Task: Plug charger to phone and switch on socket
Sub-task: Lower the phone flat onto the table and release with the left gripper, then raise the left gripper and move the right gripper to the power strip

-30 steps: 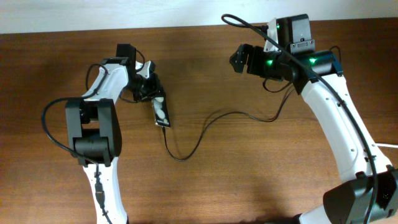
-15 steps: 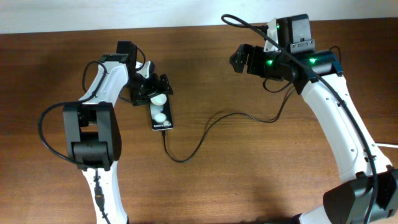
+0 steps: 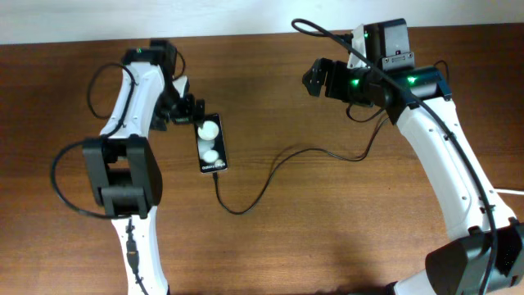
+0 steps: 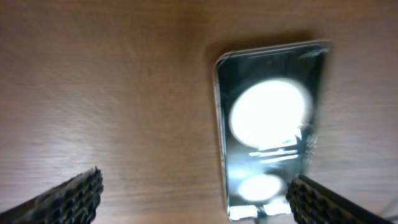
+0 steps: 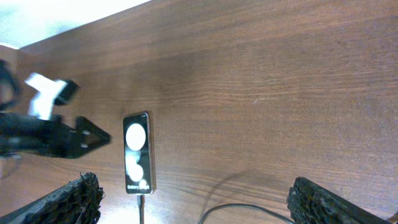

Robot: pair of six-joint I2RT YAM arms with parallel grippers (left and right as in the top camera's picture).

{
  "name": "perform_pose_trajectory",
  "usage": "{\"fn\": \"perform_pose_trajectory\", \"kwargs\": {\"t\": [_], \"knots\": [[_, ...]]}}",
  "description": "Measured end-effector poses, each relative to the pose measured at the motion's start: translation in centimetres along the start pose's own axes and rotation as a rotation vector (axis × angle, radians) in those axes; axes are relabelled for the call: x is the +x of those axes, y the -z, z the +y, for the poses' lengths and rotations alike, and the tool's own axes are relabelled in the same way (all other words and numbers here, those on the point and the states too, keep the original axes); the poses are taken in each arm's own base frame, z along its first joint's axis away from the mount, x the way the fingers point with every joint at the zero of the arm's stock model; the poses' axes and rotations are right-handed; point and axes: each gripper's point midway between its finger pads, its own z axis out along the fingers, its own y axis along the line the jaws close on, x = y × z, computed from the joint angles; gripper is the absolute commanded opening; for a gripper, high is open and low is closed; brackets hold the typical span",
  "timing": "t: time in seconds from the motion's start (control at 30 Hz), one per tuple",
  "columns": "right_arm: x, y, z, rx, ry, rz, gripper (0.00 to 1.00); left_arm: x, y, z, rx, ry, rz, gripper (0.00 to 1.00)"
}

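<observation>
Looks half done, with charger [image 3: 311,148] seemingly seated in the end of the phone [image 3: 210,144], flat on the worktop [image 3: 344,238]; left fingers [image 4: 68,196] apart just beside it, empty; right fingers [image 5: 62,199] apart too, well away; remains to switch the socket, nowhere in view.

Robot lab or test bench, not a home. Two white-and-black arms, the left arm [image 3: 135,90] and the right arm [image 3: 442,156], are mounted at a bare wooden table [image 3: 327,238], with green status lights [image 3: 354,83] glowing on the right one. A plain white wall [image 3: 205,16] is behind, and a phone [image 3: 210,144] with its charger [image 3: 270,174] is laid out on the wood like a test setup.
</observation>
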Motion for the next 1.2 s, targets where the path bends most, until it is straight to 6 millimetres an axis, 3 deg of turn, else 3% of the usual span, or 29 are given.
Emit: {"fn": "perform_pose_trajectory", "kwargs": {"t": [0.07,0.13,0.27,0.33,0.37,0.43,0.67,0.8,0.83,0.93,1.0,1.07,1.17,1.2], "knots": [[0.0,0.0,0.0,0.0,0.0,0.001,0.99,-1.8,4.5,-1.1,0.002,-0.077,-0.105,0.99],[0.1,0.0,0.0,0.001,-0.001,0.003,0.99,-1.9,7.7,-2.3,-0.001,-0.141,-0.175,0.99],[0.2,0.0,-0.1,0.003,-0.002,0.007,0.98,0.4,17.2,-5.9,-0.001,-0.284,-0.382,0.99],[0.2,0.0,-0.1,0.004,-0.003,0.01,0.99,1.7,21.2,-6.2,0.001,-0.298,-0.476,0.99],[0.2,0.0,-0.1,0.004,-0.003,0.01,0.99,2.1,22.0,-6.2,0.001,-0.299,-0.494,0.99],[0.2,0.0,-0.1,0.004,-0.003,0.01,0.99,2.9,22.4,-6.1,0.001,-0.299,-0.484,0.99],[1.1,0.2,-1.1,0.029,-0.029,0.05,0.99,3.0,22.4,-6.1,0.0,-0.298,-0.479,0.99],[-0.1,3.6,-9.5,0.083,-0.164,0.059,0.99,3.1,22.4,-6.1,0.0,-0.299,-0.477,0.99],[-0.8,5.2,-12.8,0.094,-0.214,0.032,0.99,3.1,22.4,-6.1,0.0,-0.301,-0.476,0.99],[-1.6,9.6,-19.9,0.122,-0.281,-0.045,0.99,3.1,22.4,-6.1,0.0,-0.301,-0.476,0.99],[-1.6,11.7,-22.9,0.146,-0.279,-0.085,0.99,3.1,22.4,-6.1,0.0,-0.301,-0.476,0.99],[-1.4,12.2,-24.3,0.152,-0.273,-0.078,0.99,3.1,22.4,-6.1,-0.001,-0.301,-0.476,0.99],[-2.2,8.4,-28.3,0.13,-0.285,0.031,0.99,3.1,22.3,-6.1,0.0,-0.301,-0.476,0.99],[-2.5,8.1,-28.7,0.127,-0.285,0.046,0.99,3.1,22.4,-6.1,-0.001,-0.301,-0.476,0.99]]}}
